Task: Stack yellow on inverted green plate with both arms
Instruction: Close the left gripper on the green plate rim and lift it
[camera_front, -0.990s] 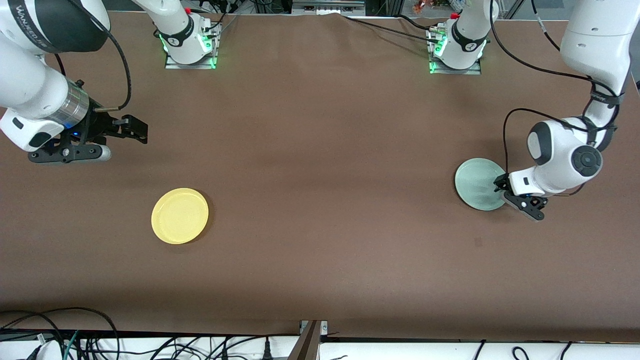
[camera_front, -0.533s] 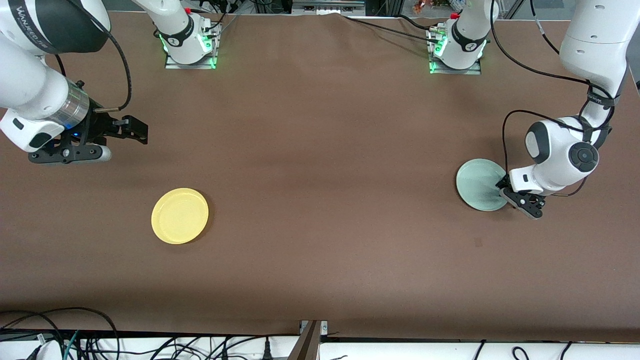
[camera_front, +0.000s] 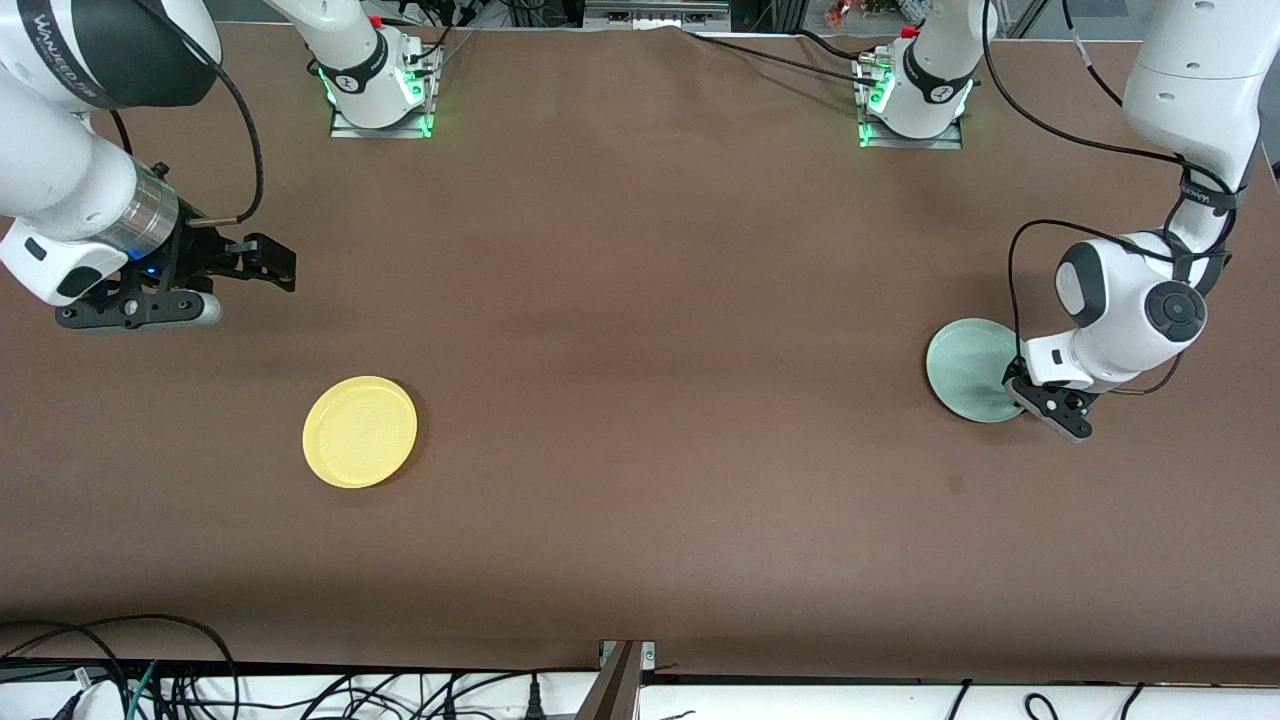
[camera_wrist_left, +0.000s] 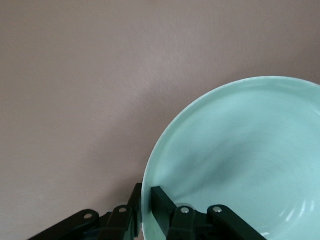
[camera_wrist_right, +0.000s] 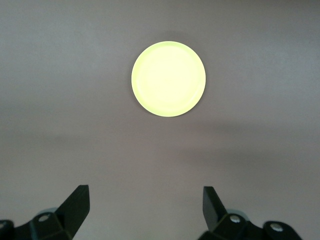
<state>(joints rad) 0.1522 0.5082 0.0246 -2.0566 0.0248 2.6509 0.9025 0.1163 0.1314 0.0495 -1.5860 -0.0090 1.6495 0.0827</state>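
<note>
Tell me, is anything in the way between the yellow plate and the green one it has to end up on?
Nothing visible. Only bare brown table lies between the yellow plate and the green plate. The left gripper is shut on the green plate's rim; the right gripper waits open above the table, clear of that stretch.

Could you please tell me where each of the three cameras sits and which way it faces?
Front view: high across the table, facing both arms' bases; shows the green plate, yellow plate, both arms.
Left wrist view: on the left arm, looking along the left gripper, shut on the green plate's rim.
Right wrist view: on the waiting right arm, looking down past the open right gripper at the yellow plate.
Front shares one plate with each wrist view.
</note>
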